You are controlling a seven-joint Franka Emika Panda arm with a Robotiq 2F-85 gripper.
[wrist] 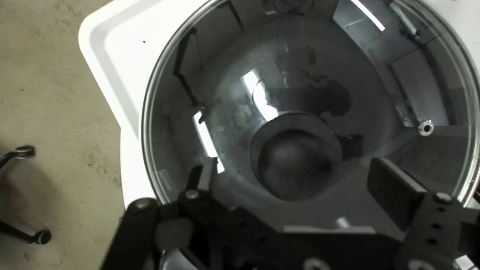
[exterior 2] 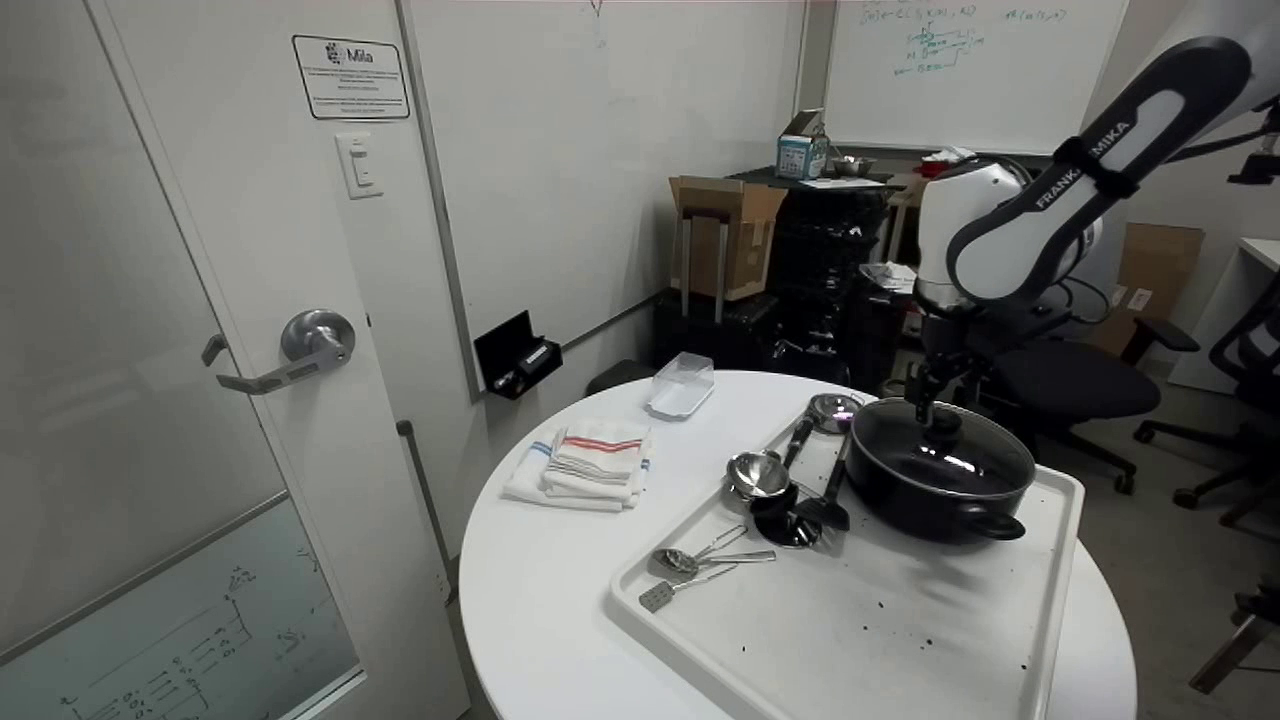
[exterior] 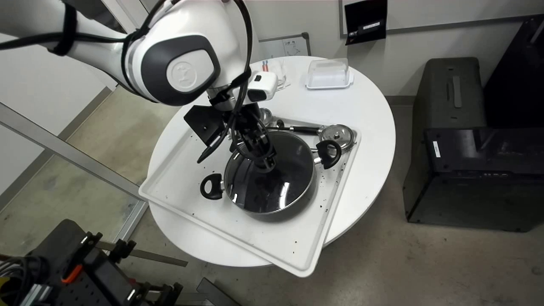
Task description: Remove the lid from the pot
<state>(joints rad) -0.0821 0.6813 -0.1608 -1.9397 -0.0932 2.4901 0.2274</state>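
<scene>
Spread wide at the gripper [wrist: 292, 172], gripping nothing, just over the lid [exterior: 272, 187], itself seated on the pot [exterior 2: 920, 512]. In the wrist view, clear of the knob [wrist: 296, 159] on both sides; cannot tell whether level with it or above. Around the pot, crowded on one side by utensils [exterior 2: 758, 475], roomier on the other, over the tray [exterior 2: 840, 655], jutting at one corner out past the table [exterior 2: 540, 600]

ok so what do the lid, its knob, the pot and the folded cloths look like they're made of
Lid: glossy, probably glass, from its crisp light reflections; its rim: likely metal, from the silvery glint. Knob: dull black, perhaps plastic; soft sheen only. Pot: smooth black, likely coated metal, though the finish hides the base. Folded cloths: matte fabric, judging by soft creases.
</scene>
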